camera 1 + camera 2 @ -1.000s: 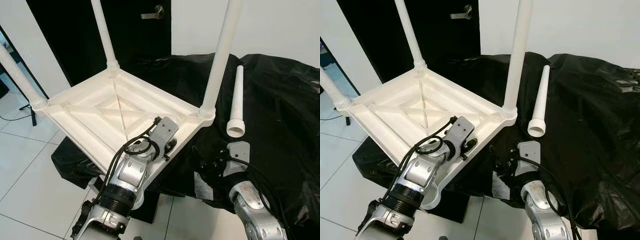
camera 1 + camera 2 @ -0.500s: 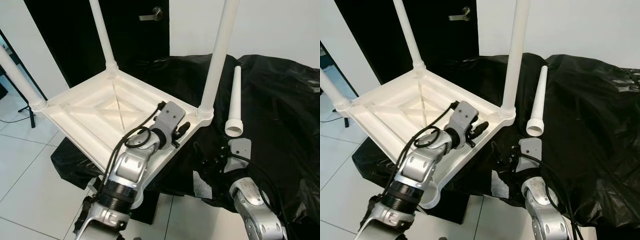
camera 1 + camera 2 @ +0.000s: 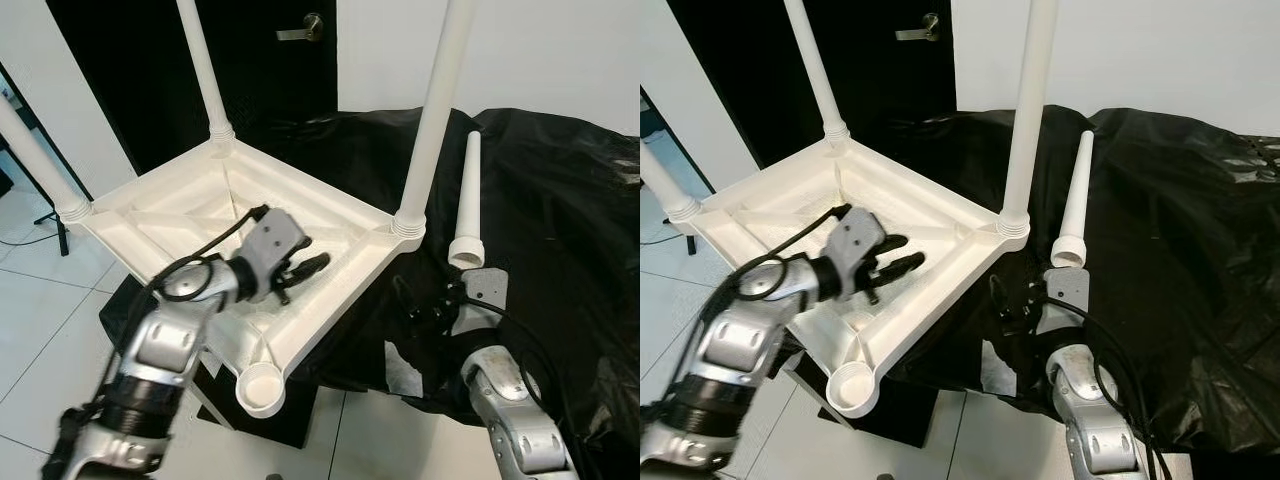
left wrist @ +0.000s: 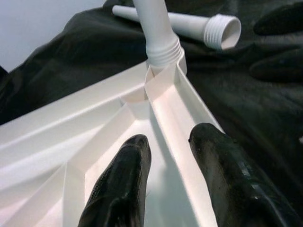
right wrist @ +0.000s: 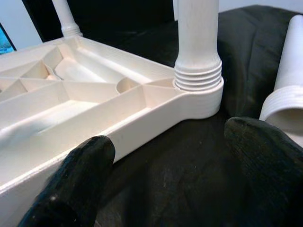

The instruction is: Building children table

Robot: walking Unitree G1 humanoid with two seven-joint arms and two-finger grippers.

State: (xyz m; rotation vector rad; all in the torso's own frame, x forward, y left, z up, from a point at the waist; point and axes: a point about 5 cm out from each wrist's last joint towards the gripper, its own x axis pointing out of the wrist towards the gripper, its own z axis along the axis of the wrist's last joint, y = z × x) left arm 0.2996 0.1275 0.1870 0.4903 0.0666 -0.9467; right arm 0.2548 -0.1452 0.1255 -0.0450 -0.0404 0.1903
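You see the white table top (image 3: 200,215) lying upside down on the black sheet (image 3: 560,220), with three legs screwed in and its near corner socket (image 3: 260,385) bare. Your left gripper (image 3: 305,268) hovers over the ribs inside, fingers spread, holding nothing. Your right gripper (image 5: 165,156) waits low beside the loose leg (image 3: 468,205), also spread wide.

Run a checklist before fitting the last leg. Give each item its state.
1. Loose leg lies free on the black sheet: ok.
2. Empty socket at the tabletop's near corner is unblocked: ok.
3. Three legs seated in their corners, e.g. the one nearest the loose leg: ok.
4. Right hand open, near the loose leg's threaded end: ok.
5. Left hand open over the tabletop, holding nothing: ok.
6. Tabletop steady on its support: cannot tell.
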